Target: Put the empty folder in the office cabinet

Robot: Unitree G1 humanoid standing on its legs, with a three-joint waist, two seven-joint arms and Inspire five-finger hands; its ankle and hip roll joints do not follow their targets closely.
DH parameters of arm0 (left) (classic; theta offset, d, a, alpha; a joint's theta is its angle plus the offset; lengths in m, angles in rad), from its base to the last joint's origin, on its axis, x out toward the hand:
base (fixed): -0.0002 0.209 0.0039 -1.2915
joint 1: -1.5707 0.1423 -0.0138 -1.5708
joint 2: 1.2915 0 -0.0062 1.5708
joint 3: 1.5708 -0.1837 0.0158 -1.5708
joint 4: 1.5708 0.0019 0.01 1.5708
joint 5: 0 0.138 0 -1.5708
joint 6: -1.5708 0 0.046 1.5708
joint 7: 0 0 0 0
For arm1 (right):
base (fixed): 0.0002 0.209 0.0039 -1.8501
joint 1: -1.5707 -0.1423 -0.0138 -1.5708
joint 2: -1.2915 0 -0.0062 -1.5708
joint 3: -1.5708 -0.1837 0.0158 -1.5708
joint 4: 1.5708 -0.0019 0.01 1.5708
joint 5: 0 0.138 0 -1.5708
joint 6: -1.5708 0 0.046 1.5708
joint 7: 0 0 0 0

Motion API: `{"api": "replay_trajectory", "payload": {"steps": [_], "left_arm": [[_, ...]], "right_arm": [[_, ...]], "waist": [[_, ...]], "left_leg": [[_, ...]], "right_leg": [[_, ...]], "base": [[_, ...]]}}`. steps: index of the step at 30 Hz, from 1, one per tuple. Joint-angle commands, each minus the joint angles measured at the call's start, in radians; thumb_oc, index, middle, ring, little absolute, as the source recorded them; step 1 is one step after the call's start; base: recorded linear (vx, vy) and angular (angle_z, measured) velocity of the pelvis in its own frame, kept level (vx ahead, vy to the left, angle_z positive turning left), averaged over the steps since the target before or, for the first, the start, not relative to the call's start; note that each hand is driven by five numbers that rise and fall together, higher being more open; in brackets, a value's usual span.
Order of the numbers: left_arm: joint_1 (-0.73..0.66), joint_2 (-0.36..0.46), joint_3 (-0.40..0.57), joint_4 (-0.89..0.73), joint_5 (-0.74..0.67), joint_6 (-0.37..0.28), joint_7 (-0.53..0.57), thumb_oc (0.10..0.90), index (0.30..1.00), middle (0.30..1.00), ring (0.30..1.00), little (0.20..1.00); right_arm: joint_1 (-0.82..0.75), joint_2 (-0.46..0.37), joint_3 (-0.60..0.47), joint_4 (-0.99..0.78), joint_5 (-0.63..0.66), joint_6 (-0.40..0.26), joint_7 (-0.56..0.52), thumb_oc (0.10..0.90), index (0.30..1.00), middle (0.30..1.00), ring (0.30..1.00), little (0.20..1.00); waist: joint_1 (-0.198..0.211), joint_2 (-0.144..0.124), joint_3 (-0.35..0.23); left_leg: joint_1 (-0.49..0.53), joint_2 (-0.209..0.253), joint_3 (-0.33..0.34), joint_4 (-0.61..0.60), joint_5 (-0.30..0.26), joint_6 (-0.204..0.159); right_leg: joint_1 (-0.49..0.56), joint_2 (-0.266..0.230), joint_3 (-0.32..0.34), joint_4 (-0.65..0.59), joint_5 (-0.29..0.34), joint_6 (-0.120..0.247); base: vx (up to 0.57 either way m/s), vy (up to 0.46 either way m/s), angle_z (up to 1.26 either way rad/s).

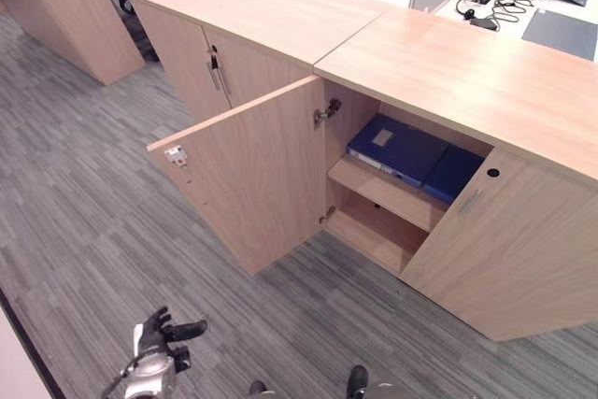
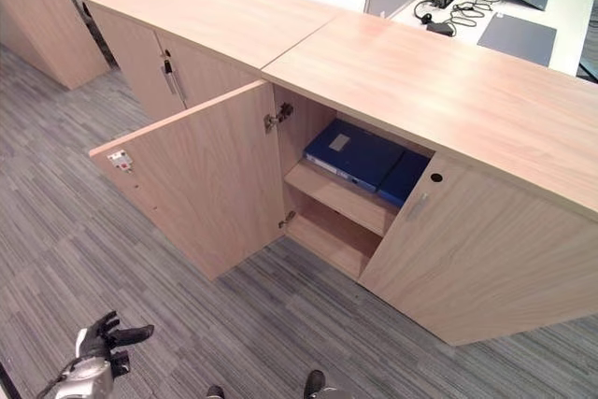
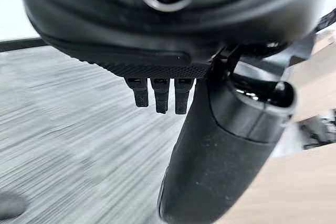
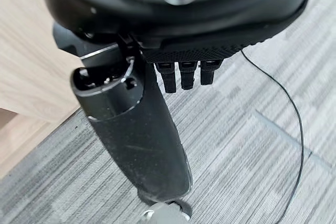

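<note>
My left hand (image 1: pixel 159 341) hangs low over the grey carpet (image 1: pixel 84 231), well clear of the cabinet, fingers spread and relaxed, thumb out, nothing in it; its wrist view agrees, fingers straight over bare carpet. Moving right: the cabinet's left door (image 1: pixel 252 170) stands swung wide open, the compartment behind it exposed. The blue folder (image 1: pixel 397 149) lies flat on the upper shelf (image 1: pixel 383 192), a second darker blue one (image 1: pixel 455 173) just beside it, partly behind the closed right door (image 1: pixel 514 249). Lower shelf looks bare. So as I read it the placing is done: folder in, hands off. Only thing possibly left is shutting that door, if that counts. My right hand (image 4: pixel 157 103) shows in its own wrist view: fingers straight and apart, thumb extended, holding nothing, carpet below and the cabinet's wood panel beside it.
</note>
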Motion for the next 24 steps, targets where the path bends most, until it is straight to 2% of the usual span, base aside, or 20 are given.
{"api": "replay_trajectory", "payload": {"steps": [1, 2, 3, 4, 6, 11, 14, 15, 17, 20, 22, 24], "left_arm": [[-0.071, 0.103, 0.044, -0.081, 0.001, -0.081, 0.048, 0.800, 0.900, 0.900, 0.900, 0.900], [-0.071, 0.103, 0.044, -0.081, 0.001, -0.081, 0.048, 0.800, 0.900, 0.900, 0.900, 0.900], [-0.082, 0.109, 0.038, -0.110, 0.019, -0.080, 0.048, 0.800, 0.900, 0.900, 0.900, 0.900], [-0.083, 0.109, 0.038, -0.110, 0.019, -0.079, 0.048, 0.800, 0.900, 0.900, 0.900, 0.900], [-0.122, 0.130, 0.021, -0.124, 0.059, -0.080, 0.053, 0.800, 0.900, 0.900, 0.900, 0.900], [-0.236, 0.183, -0.043, -0.042, 0.138, -0.059, 0.051, 0.800, 0.900, 0.900, 0.900, 0.900], [-0.367, 0.238, -0.132, 0.068, 0.212, -0.042, 0.061, 0.800, 0.900, 0.900, 0.900, 0.900], [-0.449, 0.257, -0.195, 0.099, 0.256, -0.038, 0.058, 0.800, 0.900, 0.900, 0.900, 0.900], [-0.489, 0.262, -0.236, 0.119, 0.283, -0.040, 0.049, 0.800, 0.900, 0.900, 0.900, 0.900], [-0.604, 0.246, -0.368, 0.122, 0.361, -0.063, 0.037, 0.800, 0.900, 0.900, 0.900, 0.900], [-0.626, 0.233, -0.394, 0.120, 0.377, -0.066, 0.039, 0.800, 0.900, 0.900, 0.900, 0.900], [-0.675, 0.184, -0.455, 0.120, 0.397, -0.079, 0.031, 0.800, 0.900, 0.900, 0.900, 0.900]], "right_arm": [[-0.005, -0.005, -0.009, 0.038, 0.059, -0.006, -0.012, 0.800, 0.900, 0.900, 0.900, 0.900], [-0.006, -0.005, -0.010, 0.038, 0.059, -0.006, -0.012, 0.800, 0.900, 0.900, 0.900, 0.900], [-0.007, -0.001, -0.020, 0.045, 0.058, -0.001, -0.002, 0.800, 0.900, 0.900, 0.900, 0.900], [-0.007, -0.001, -0.021, 0.045, 0.057, -0.001, -0.002, 0.800, 0.900, 0.900, 0.900, 0.900], [-0.009, 0.009, -0.006, 0.037, 0.030, 0.002, 0.014, 0.800, 0.900, 0.900, 0.900, 0.900], [-0.003, 0.029, 0.045, -0.003, -0.008, 0.004, 0.040, 0.800, 0.900, 0.900, 0.900, 0.900], [-0.001, 0.034, 0.073, -0.018, -0.014, 0.001, 0.047, 0.800, 0.900, 0.900, 0.900, 0.900], [0.002, 0.033, 0.085, -0.021, -0.015, -0.001, 0.050, 0.800, 0.900, 0.900, 0.900, 0.900], [0.003, 0.034, 0.090, -0.022, -0.014, -0.002, 0.053, 0.800, 0.900, 0.900, 0.900, 0.900], [0.018, 0.035, 0.110, -0.023, -0.009, -0.011, 0.060, 0.800, 0.900, 0.900, 0.900, 0.900], [0.022, 0.036, 0.110, -0.023, -0.006, -0.014, 0.061, 0.800, 0.900, 0.900, 0.900, 0.900], [0.034, 0.036, 0.116, -0.030, 0.000, -0.020, 0.061, 0.800, 0.900, 0.900, 0.900, 0.900]], "waist": [[-0.013, -0.003, -0.088], [-0.013, -0.003, -0.087], [-0.017, 0.000, -0.090], [-0.016, -0.002, -0.089], [-0.022, -0.008, -0.091], [-0.036, -0.030, -0.094], [-0.055, -0.045, -0.099], [-0.070, -0.052, -0.096], [-0.077, -0.058, -0.098], [-0.109, -0.074, -0.100], [-0.116, -0.078, -0.104], [-0.146, -0.091, -0.114]], "left_leg": [[-0.044, -0.061, -0.007, 0.031, -0.047, 0.006], [-0.044, -0.062, -0.007, 0.032, -0.048, 0.007], [-0.040, -0.099, -0.003, 0.040, -0.077, 0.022], [-0.039, -0.101, -0.001, 0.042, -0.078, 0.024], [-0.028, -0.147, 0.032, 0.047, -0.113, 0.050], [-0.013, -0.191, 0.084, 0.037, -0.139, 0.081], [0.000, -0.213, 0.112, 0.022, -0.150, 0.100], [0.016, -0.223, 0.131, 0.012, -0.159, 0.109], [0.019, -0.229, 0.143, 0.005, -0.159, 0.113], [0.043, -0.239, 0.174, -0.010, -0.166, 0.120], [0.045, -0.242, 0.181, -0.016, -0.164, 0.121], [0.056, -0.244, 0.201, -0.025, -0.165, 0.123]], "right_leg": [[0.066, -0.070, 0.033, -0.115, -0.010, 0.150], [0.066, -0.072, 0.034, -0.116, -0.009, 0.151], [0.070, -0.103, 0.044, -0.119, 0.009, 0.168], [0.070, -0.105, 0.046, -0.119, 0.010, 0.170], [0.060, -0.153, 0.066, -0.111, 0.037, 0.195], [0.030, -0.191, 0.114, -0.102, 0.074, 0.222], [0.011, -0.201, 0.141, -0.107, 0.100, 0.238], [0.004, -0.205, 0.156, -0.107, 0.113, 0.250], [-0.004, -0.208, 0.166, -0.108, 0.122, 0.254], [-0.011, -0.213, 0.182, -0.112, 0.140, 0.267], [-0.015, -0.213, 0.188, -0.116, 0.147, 0.269], [-0.025, -0.212, 0.199, -0.118, 0.158, 0.273]], "base": [[0.05, 0.209, 0.14], [0.08, 0.430, 0.15], [0.04, 0.234, 0.04], [0.06, 0.426, -0.08], [0.03, 0.332, -0.11], [0.00, 0.209, -0.48], [0.00, 0.126, -0.36], [-0.01, 0.128, -0.38], [-0.01, 0.063, -0.37], [-0.01, 0.053, -0.36], [0.00, 0.022, -0.14], [0.01, 0.008, 0.02]]}}
